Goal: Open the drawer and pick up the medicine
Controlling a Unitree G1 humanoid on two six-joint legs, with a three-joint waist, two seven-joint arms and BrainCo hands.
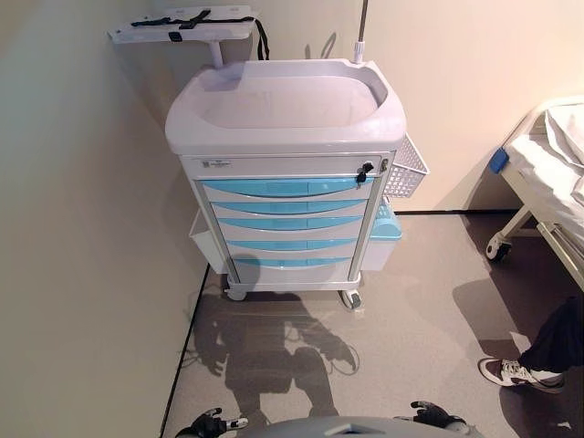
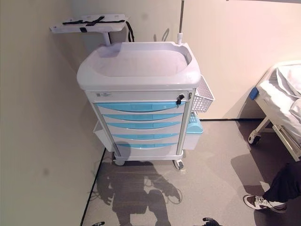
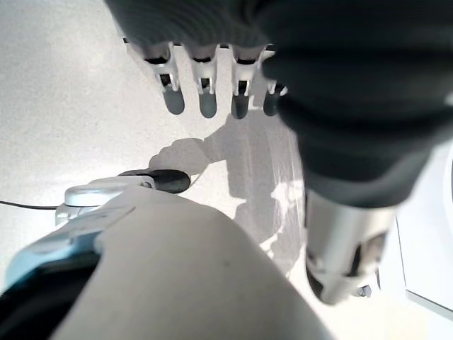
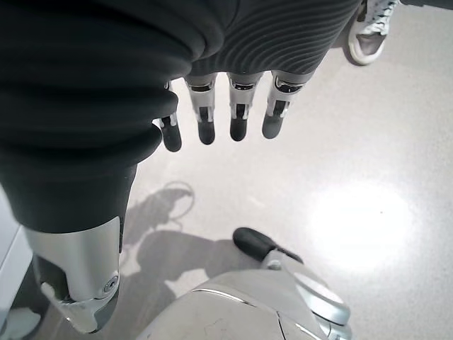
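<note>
A white medical cart (image 1: pixel 285 100) stands against the wall ahead, with several light-blue drawers (image 1: pixel 287 188) all closed; a small key lock (image 1: pixel 363 170) sits at the top right of the drawer stack. No medicine shows in any view. My left hand (image 3: pixel 205 92) hangs low over the floor, fingers straight and empty. My right hand (image 4: pixel 226 117) also hangs down beside me, fingers straight, holding nothing. Both are far from the cart, at the bottom edge of the eye views (image 1: pixel 212 423) (image 1: pixel 434 416).
A white wire basket (image 1: pixel 407 167) and a blue bin (image 1: pixel 386 228) hang on the cart's right side, and a side shelf (image 1: pixel 187 26) juts out at its top left. A bed (image 1: pixel 555 164) stands at right. A person's shoe (image 1: pixel 513 372) is on the floor nearby.
</note>
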